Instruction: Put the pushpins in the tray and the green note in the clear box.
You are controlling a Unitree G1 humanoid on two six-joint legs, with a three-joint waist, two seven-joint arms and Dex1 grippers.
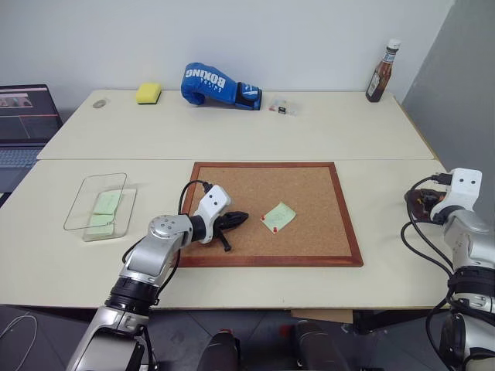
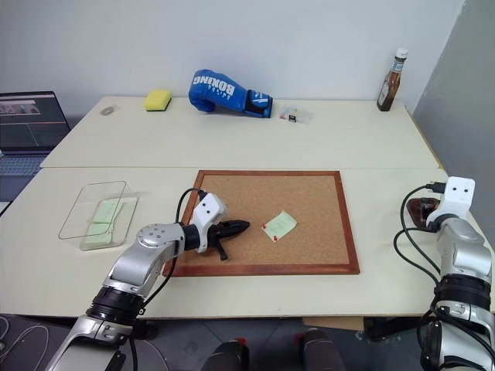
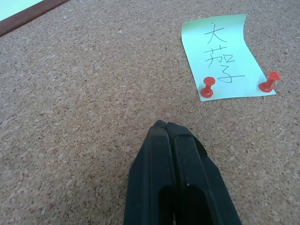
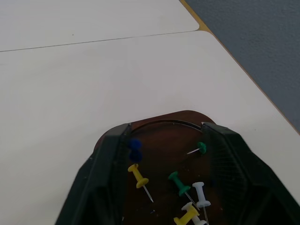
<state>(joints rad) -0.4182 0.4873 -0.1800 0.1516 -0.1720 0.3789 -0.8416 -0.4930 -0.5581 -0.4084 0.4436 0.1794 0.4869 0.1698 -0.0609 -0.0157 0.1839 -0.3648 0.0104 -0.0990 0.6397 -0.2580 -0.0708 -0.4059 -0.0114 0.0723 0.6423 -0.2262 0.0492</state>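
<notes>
While the left gripper [image 3: 165,125] rests closed on the corkboard [image 1: 232,174], short of the green note [image 1: 279,216] mid-board under two red pushpins [image 3: 207,87], its blunt tip could crease the paper.

The left arm [image 1: 158,251], lower left of the frame, is silver-grey metal with a round screwed joint cap, a white wrist block and a looping black cable. Its gripper [image 1: 238,219] has matte black fingers [image 3: 159,187]. The right arm [image 1: 468,247], at the right edge, matches it: silver links, white wrist block, black cables.
</notes>
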